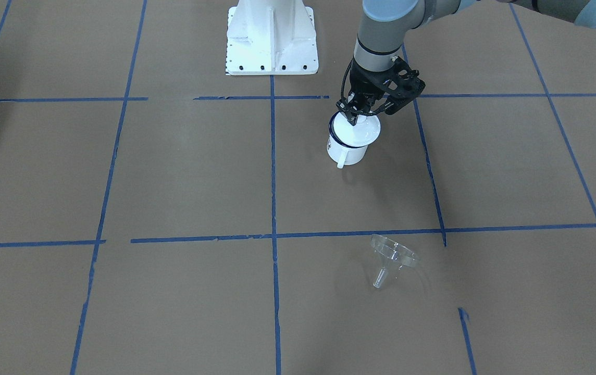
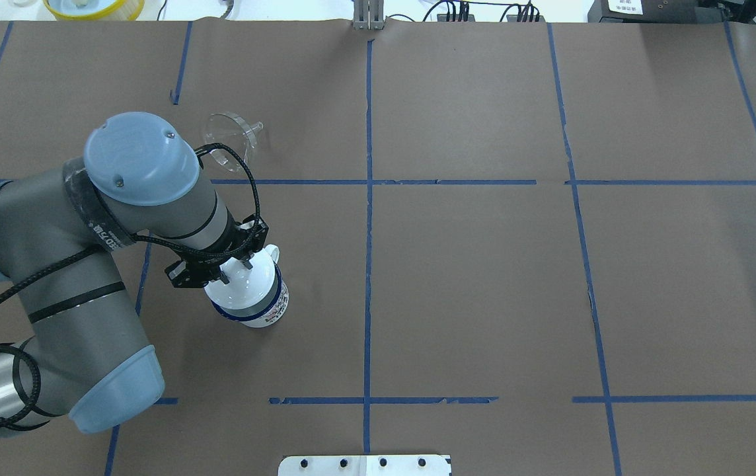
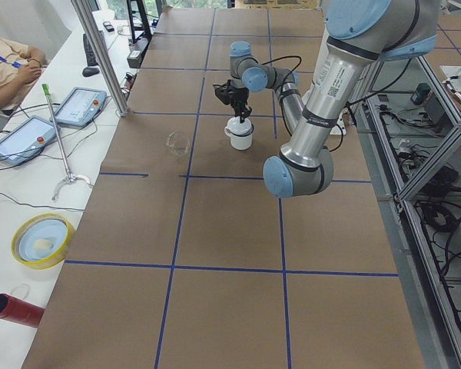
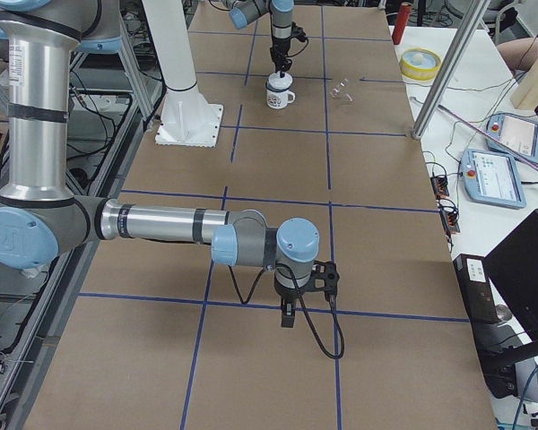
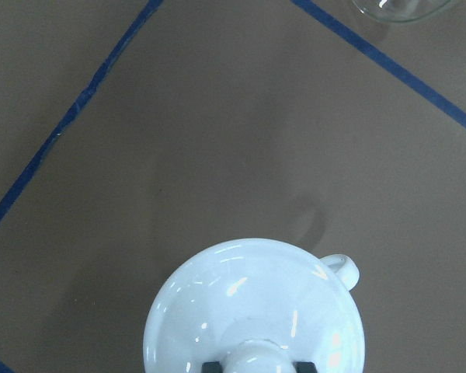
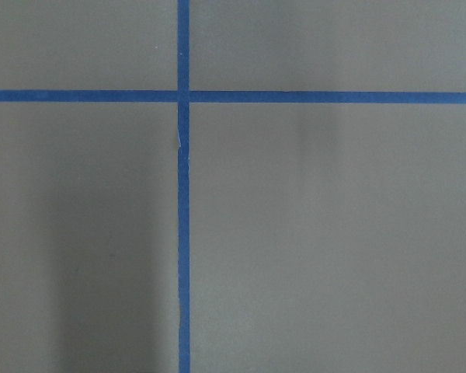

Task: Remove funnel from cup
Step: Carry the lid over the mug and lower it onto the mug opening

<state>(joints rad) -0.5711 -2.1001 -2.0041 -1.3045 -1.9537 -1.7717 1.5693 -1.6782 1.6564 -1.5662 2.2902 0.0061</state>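
The clear funnel lies on its side on the brown table, well apart from the cup; it also shows in the overhead view and at the top edge of the left wrist view. The cup, a white mug with a blue rim, stands upright. A white domed lid sits on it, slightly tilted. My left gripper is shut on the lid's knob, with its fingers on either side. My right gripper hangs low over bare table far from the cup; it is wide open.
The white robot base stands behind the cup. Blue tape lines grid the table. A side table holds a yellow bowl, tablets and a red cylinder. A person sits there.
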